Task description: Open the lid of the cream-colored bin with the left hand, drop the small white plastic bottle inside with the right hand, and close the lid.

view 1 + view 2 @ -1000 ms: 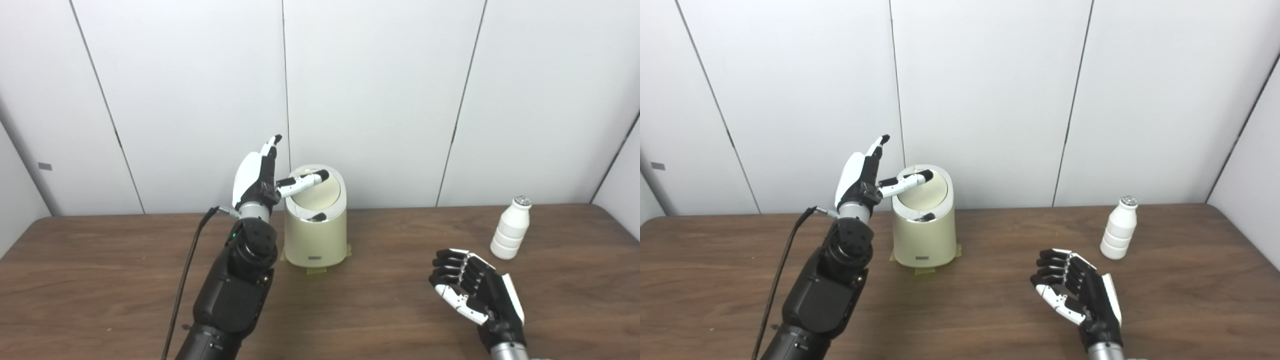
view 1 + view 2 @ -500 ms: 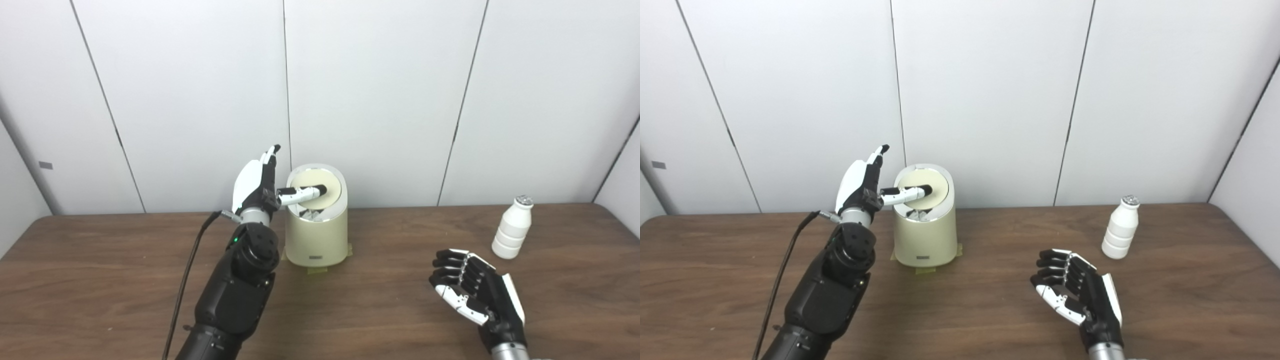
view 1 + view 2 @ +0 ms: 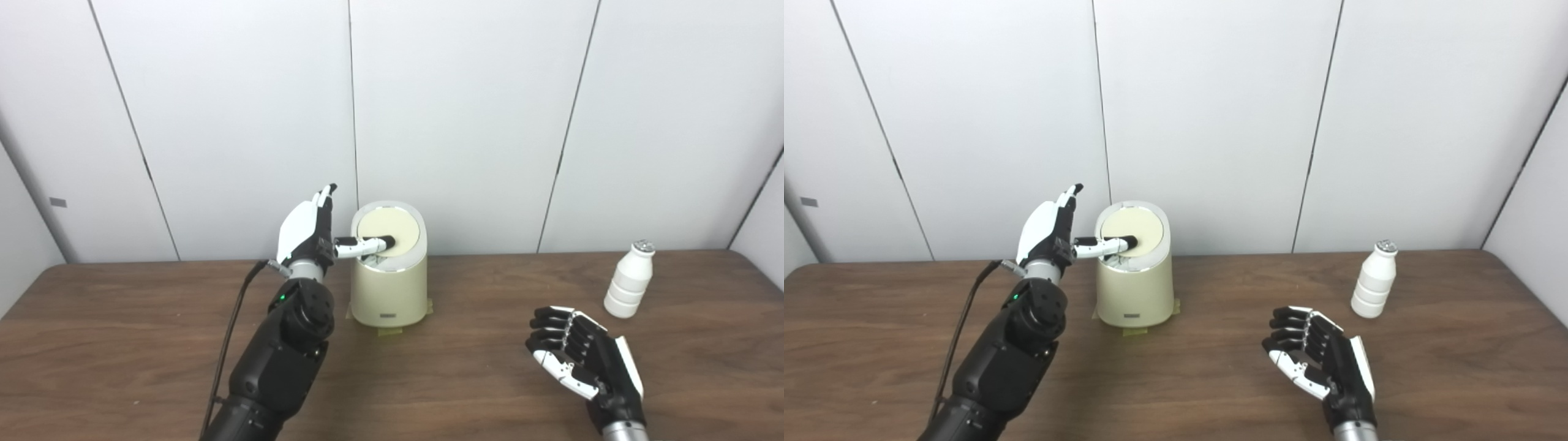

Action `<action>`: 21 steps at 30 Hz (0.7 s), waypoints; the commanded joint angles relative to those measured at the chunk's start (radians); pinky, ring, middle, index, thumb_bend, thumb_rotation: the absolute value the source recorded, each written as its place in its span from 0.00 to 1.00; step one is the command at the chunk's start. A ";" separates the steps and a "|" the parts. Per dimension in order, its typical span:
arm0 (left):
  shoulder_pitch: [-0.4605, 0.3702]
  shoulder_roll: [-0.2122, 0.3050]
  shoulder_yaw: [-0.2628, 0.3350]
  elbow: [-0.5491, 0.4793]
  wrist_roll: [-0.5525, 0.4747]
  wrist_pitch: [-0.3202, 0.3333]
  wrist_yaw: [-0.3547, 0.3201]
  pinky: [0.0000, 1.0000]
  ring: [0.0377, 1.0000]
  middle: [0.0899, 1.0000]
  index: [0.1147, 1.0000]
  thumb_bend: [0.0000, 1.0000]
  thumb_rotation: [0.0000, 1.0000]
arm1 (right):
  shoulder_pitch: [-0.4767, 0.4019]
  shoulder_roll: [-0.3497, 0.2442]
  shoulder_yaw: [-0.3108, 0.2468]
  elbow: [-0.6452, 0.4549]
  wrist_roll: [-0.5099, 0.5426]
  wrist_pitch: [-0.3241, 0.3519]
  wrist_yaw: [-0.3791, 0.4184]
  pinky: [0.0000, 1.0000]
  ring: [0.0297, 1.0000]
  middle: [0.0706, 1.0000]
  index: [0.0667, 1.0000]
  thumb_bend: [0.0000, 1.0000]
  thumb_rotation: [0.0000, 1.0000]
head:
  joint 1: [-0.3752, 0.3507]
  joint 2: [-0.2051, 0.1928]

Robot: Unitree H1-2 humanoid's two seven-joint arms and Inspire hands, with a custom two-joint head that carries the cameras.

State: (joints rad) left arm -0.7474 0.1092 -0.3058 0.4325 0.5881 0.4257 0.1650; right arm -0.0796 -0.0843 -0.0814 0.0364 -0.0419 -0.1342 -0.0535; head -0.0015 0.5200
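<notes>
While I watch from afar:
Left hand (image 3: pixel 304 228): spread, thumb on the bin (image 3: pixel 388 288) lid (image 3: pixel 388 228).
Right hand (image 3: pixel 579 361): empty, loosely curled over bare surface (image 3: pixel 122 343).
Bottle (image 3: pixel 627 280): upright near right edge.

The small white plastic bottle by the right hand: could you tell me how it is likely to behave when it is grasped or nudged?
The bottle stands upright, tall for its narrow base, so a sideways nudge would probably tip it. Its round body suggests it would then roll. Being small and plastic, it is likely light, and its ribbed sides may help the right hand grip.

Robot test lab; bare white wall panels (image 3: pixel 465 122); wooden table (image 3: pixel 459 367)
</notes>
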 commanded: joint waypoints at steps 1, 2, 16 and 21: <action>-0.055 0.030 -0.056 0.001 0.103 0.001 0.020 1.00 1.00 1.00 1.00 0.97 0.10 | 0.036 0.028 0.012 0.017 0.003 -0.005 -0.004 0.49 0.55 0.57 0.57 0.24 0.02 | -0.001 0.002; -0.055 0.039 -0.078 0.001 0.131 0.005 0.023 1.00 1.00 1.00 1.00 0.97 0.10 | 0.036 0.028 0.012 0.016 0.006 -0.003 -0.004 0.50 0.56 0.57 0.57 0.25 0.02 | -0.001 0.002; -0.027 0.062 -0.152 -0.004 0.272 -0.056 0.082 1.00 1.00 1.00 1.00 0.70 0.69 | 0.038 0.030 0.014 0.004 -0.011 0.016 -0.005 0.50 0.56 0.58 0.58 0.25 0.05 | -0.002 0.005; -0.009 0.022 -0.056 -0.002 0.175 -0.120 0.118 1.00 1.00 1.00 1.00 0.68 0.99 | 0.034 0.025 0.015 0.018 -0.015 0.000 -0.004 0.50 0.56 0.58 0.58 0.24 0.05 | 0.002 0.002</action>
State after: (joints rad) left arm -0.7067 0.1378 -0.3854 0.4444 0.7806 0.3378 0.2416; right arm -0.0716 -0.0787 -0.0774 0.0256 -0.0609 -0.1202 -0.0541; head 0.0000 0.5216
